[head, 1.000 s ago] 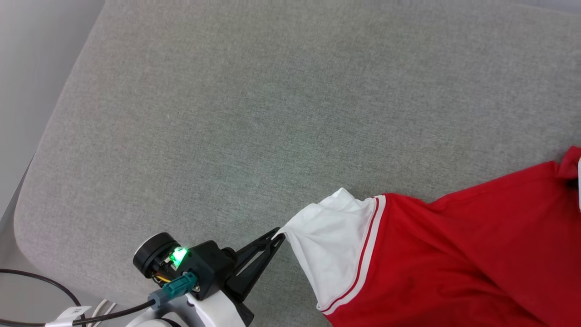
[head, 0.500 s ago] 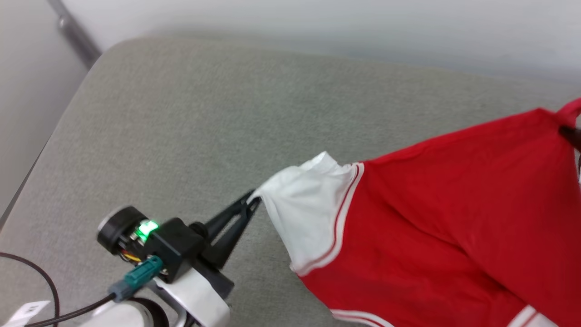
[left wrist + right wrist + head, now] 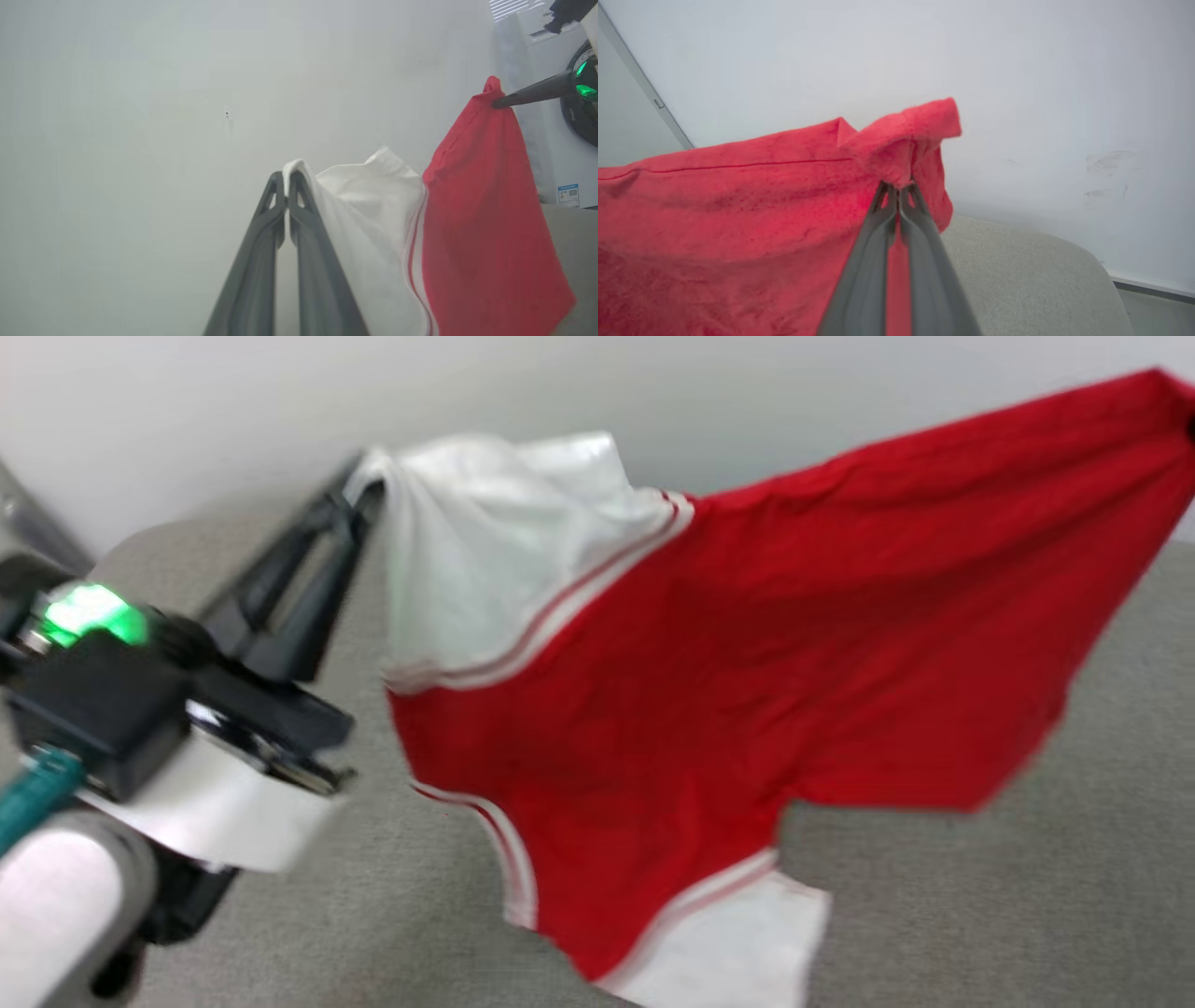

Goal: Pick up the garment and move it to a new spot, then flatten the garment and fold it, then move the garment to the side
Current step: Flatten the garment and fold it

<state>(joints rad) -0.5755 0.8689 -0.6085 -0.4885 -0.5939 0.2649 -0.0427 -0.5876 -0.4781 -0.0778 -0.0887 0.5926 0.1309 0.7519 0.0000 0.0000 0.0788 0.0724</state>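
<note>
The garment [image 3: 747,644], a red jersey with white sleeves and striped sleeve seams, hangs stretched in the air above the grey surface [image 3: 1027,915]. My left gripper [image 3: 366,485] is shut on the tip of one white sleeve [image 3: 369,224], its fingertips meeting at the cloth [image 3: 286,179]. At the far right edge of the head view the red corner [image 3: 1162,387] is pulled up. My right gripper [image 3: 897,189] is shut on that red fold [image 3: 906,140], and its dark fingers [image 3: 528,95] also show in the left wrist view. A second white sleeve [image 3: 738,943] dangles low. Lettering and number are hidden.
A pale wall [image 3: 280,392] rises right behind the grey cushioned surface, whose rounded far corner [image 3: 1064,261] shows in the right wrist view. A white appliance with a sticker [image 3: 567,193] stands to the right in the left wrist view.
Both grippers have lifted the garment off the grey surface, so it now hangs spread between them. The head camera has tilted up toward the wall.
</note>
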